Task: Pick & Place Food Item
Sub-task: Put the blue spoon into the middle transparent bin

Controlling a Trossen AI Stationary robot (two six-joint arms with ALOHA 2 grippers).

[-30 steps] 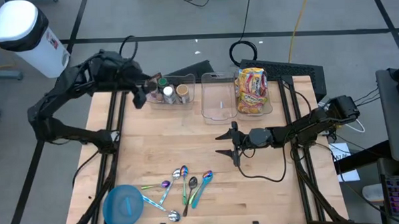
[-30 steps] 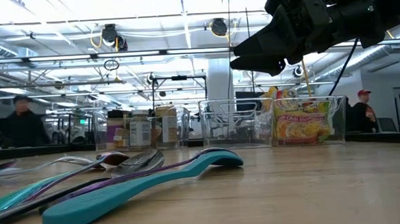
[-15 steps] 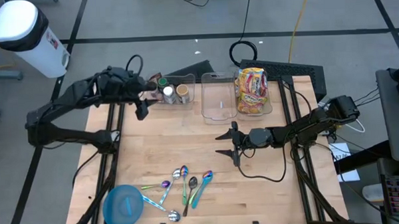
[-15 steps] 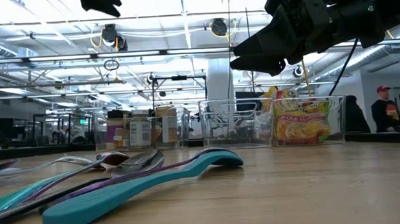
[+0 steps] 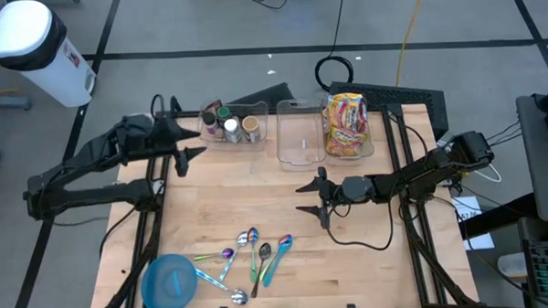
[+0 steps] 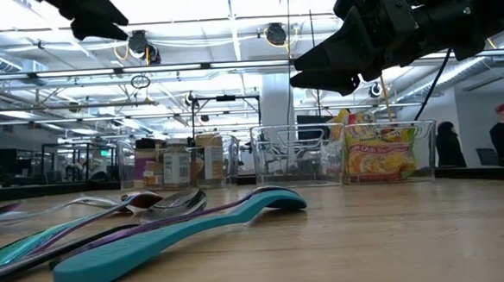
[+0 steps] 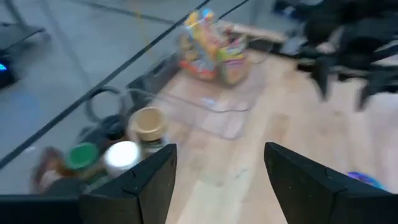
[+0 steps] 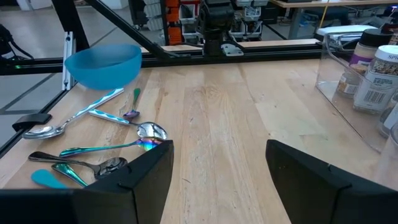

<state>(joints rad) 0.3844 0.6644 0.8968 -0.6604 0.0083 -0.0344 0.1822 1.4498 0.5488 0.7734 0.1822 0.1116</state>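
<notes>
Wooden table holding three clear bins along far edge, sorting food. Noodle packets upright in right bin; jars in left bin. Left gripper spread, empty, beside jars. Right gripper spread, empty, mid-table, waiting.

floor: grey, dark lines | ceiling: bright striplights | bin: white

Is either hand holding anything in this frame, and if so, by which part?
Nothing is held. The left hand hangs open beside the bin of jars, its fingers empty. The right hand waits open over the bare table.
</notes>
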